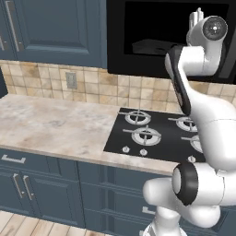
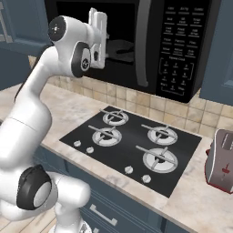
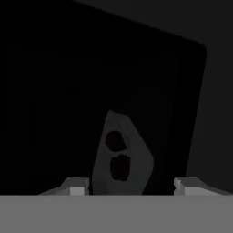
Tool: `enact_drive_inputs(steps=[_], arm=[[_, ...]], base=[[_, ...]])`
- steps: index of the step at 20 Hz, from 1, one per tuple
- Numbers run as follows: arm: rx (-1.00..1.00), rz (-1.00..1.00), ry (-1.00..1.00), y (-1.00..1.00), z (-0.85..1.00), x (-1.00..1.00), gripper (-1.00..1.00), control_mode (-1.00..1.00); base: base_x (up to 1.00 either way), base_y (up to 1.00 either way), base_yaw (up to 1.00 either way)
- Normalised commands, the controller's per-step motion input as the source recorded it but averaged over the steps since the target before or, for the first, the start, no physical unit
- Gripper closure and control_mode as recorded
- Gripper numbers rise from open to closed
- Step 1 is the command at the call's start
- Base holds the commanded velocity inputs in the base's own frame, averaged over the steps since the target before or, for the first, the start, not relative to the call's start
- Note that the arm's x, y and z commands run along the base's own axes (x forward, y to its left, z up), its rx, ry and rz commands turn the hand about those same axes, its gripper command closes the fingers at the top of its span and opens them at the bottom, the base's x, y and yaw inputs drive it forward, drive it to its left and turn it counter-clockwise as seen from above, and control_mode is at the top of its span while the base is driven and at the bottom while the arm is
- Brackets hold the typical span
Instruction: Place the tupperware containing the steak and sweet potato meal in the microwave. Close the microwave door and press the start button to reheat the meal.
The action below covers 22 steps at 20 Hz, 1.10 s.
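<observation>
Left base view – microwave [image 1: 138, 37]: mounted above the counter, its dark cavity is seen through the shut door.
Left base view – tupperware [image 1: 152, 47]: a shallow dark-looking tray is seen resting inside the cavity, left of the hand.
Left base view – arm: it is raised from the lower right, and the hand [image 1: 197, 20] is held in front of the shut door, just right of the tray.
Left base view – stove [image 1: 156, 133]: a black four-burner cooktop is set into the marble counter [image 1: 50, 124] below the microwave.
Right base view – microwave door [image 2: 143, 41]: it is shut, its handle just left of the keypad panel [image 2: 179, 45].
Right base view – tupperware: the tray is seen lying on the cavity floor, right of the hand.
Right base view – toaster [image 2: 220, 159]: it is placed on the counter, well right of the stove.
Hand view – gripper [image 3: 129, 186]: the two fingertips are spread wide apart, and nothing is held between them.
Hand view – tupperware: it is seen ahead in the dark cavity, between the fingertips but clear of them.
Hand view – food: two dark lumps are seen in the tray; steak and sweet potato cannot be told apart.
</observation>
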Motion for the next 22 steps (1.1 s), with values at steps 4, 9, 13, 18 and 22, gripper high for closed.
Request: enact_drive_inputs(steps=[4,9,13,18,22], arm=[[-0.12,0.0,0.0,0.08,0.0,-0.85,-1.0,-1.0],[-0.06,0.0,-0.06,0.0,0.0,-1.0,-1.0,-1.0],[0.03,0.0,-0.2,-0.18,-0.02,-1.0,-1.0,-1.0],[0.27,0.0,-0.27,-0.54,0.0,-1.0,-1.0,-1.0],[0.36,0.0,-0.15,-0.71,0.0,-0.93,-1.0,-1.0]], base=[[0.0,0.0,0.0],[0.0,0.0,0.0],[0.0,0.0,0.0],[0.0,0.0,0.0],[0.0,0.0,0.0]])
